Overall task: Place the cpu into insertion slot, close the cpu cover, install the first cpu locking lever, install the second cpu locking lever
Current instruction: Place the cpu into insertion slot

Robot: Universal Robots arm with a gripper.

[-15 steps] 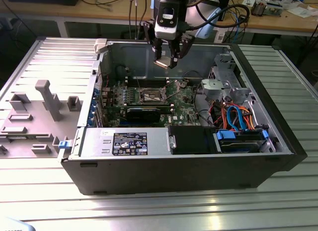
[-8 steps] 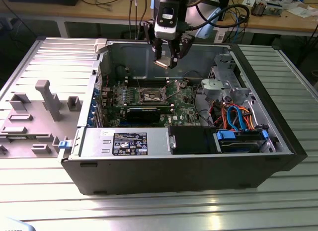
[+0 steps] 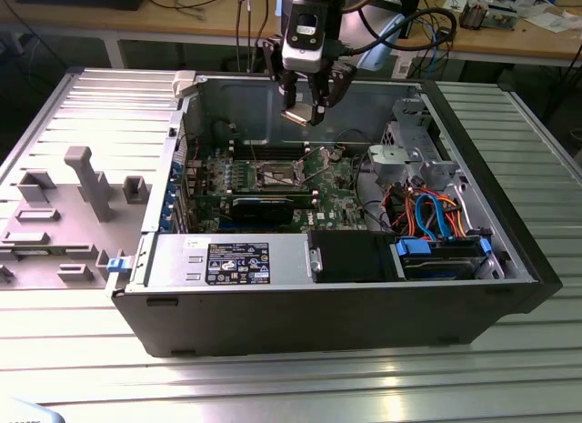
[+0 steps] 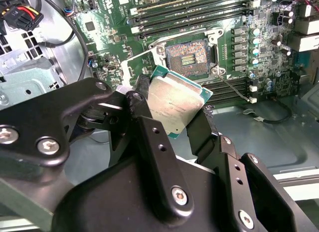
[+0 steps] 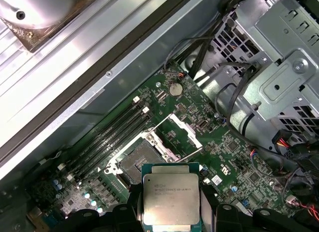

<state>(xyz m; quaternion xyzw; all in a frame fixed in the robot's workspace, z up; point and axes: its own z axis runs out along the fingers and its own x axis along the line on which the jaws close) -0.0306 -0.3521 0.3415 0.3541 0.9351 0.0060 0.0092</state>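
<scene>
No print can be read: faint lines on the cpu (image 5: 171, 199), and a black label (image 3: 238, 263) at 7 o'clock from the insertion slot (image 3: 277, 175).

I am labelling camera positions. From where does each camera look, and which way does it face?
Exterior view: off the arm, outside the computer case, looking down into it; arm and gripper show.
Second wrist view: on the arm, looking along the fingers past the cpu to the insertion slot.
First wrist view: on the arm, looking down at the green board; fingers flank the cpu.
Shared: both wrist views show the held cpu.
</scene>
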